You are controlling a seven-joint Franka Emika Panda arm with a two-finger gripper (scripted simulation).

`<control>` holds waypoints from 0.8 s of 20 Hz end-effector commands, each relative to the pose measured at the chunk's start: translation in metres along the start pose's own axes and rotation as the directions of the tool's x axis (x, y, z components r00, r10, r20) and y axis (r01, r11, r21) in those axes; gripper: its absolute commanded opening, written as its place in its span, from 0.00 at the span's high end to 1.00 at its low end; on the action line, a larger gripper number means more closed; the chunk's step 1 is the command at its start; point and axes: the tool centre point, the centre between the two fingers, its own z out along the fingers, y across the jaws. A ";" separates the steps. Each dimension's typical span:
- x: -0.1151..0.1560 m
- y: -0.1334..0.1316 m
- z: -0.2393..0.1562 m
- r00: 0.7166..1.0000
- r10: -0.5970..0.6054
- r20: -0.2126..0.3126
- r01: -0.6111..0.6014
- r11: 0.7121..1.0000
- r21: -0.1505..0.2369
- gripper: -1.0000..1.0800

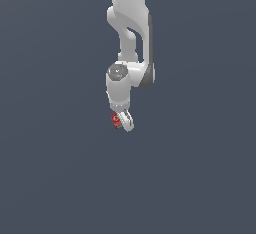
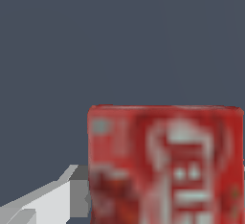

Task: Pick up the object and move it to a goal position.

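Grey fills both views — a flat, dark slate surface (image 1: 55, 178) with no markings is seen behind and around everything else. In the exterior view the white arm (image 1: 131, 23) is seen entering from the top edge and reaching down toward the middle of the picture, its joints stacked one under another, with a grey round cap visible on the wrist section. At the arm's lower end the gripper (image 1: 122, 120) is found, and the red box (image 1: 116, 120) is seen pressed against it, on the side toward the exterior view's left. One white finger (image 1: 127, 121) is shown lying along the box's other side, toward the exterior view's right. The second finger cannot be made out there, being hidden or too small to separate from the box.

In the wrist view the red box (image 2: 165, 165) is shown very close, filling much of the frame, its face covered with blurred white printed markings that cannot be read. A pale grey-white finger (image 2: 48, 201) is seen beside the box, its tip meeting the box's edge. The opposite finger is not shown clearly in this view.

The box is judged to be clamped in the gripper — the fingers are closed on it. Whether the box is lifted clear of the surface or resting on it cannot be told, since no shadow or edge is shown beneath it.
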 end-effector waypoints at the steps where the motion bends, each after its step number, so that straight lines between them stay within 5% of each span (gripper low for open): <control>1: 0.008 0.021 -0.008 1.000 0.000 0.000 0.000 1.000 0.000 1.00; 9: 0.031 0.071 -0.027 1.000 0.000 0.001 0.000 1.000 0.001 1.00; 16: 0.040 0.087 -0.034 1.000 0.000 -0.001 0.000 1.000 0.000 1.00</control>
